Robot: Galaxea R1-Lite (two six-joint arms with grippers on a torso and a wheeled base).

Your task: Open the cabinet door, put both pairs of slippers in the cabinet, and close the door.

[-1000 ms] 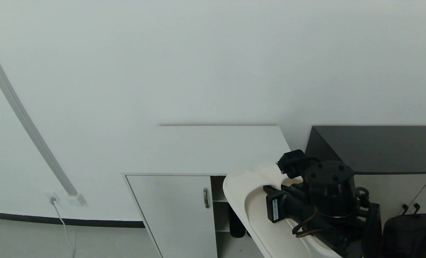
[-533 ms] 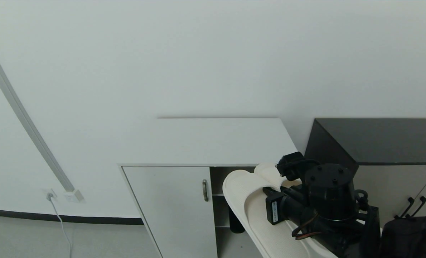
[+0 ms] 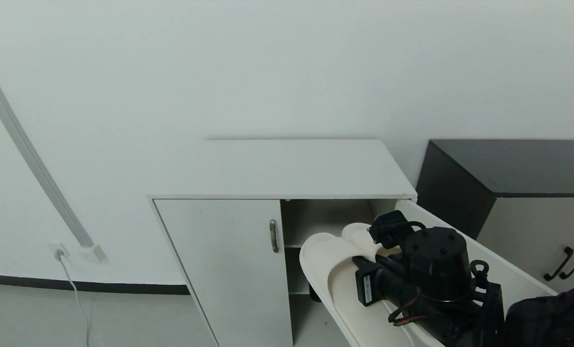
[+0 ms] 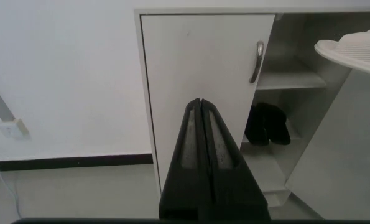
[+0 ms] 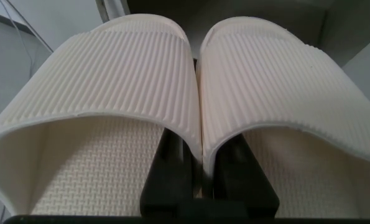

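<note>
Before cabinet (image 3: 306, 168), right fingers (image 5: 169, 174) pinching slippers (image 5: 129, 74)

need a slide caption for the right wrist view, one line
A pair of cream slippers held side by side, the right gripper clamped on their touching inner edges.

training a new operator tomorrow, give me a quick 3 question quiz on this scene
1. True or false: the cabinet's left door is open.
2. What does the right claw hold? A) white slippers B) a cup C) nothing
3. In a few words: what sits inside, below the upper shelf?
Key: 1 false, the right door is the open one. 2 A. 3 a dark pair.
</note>
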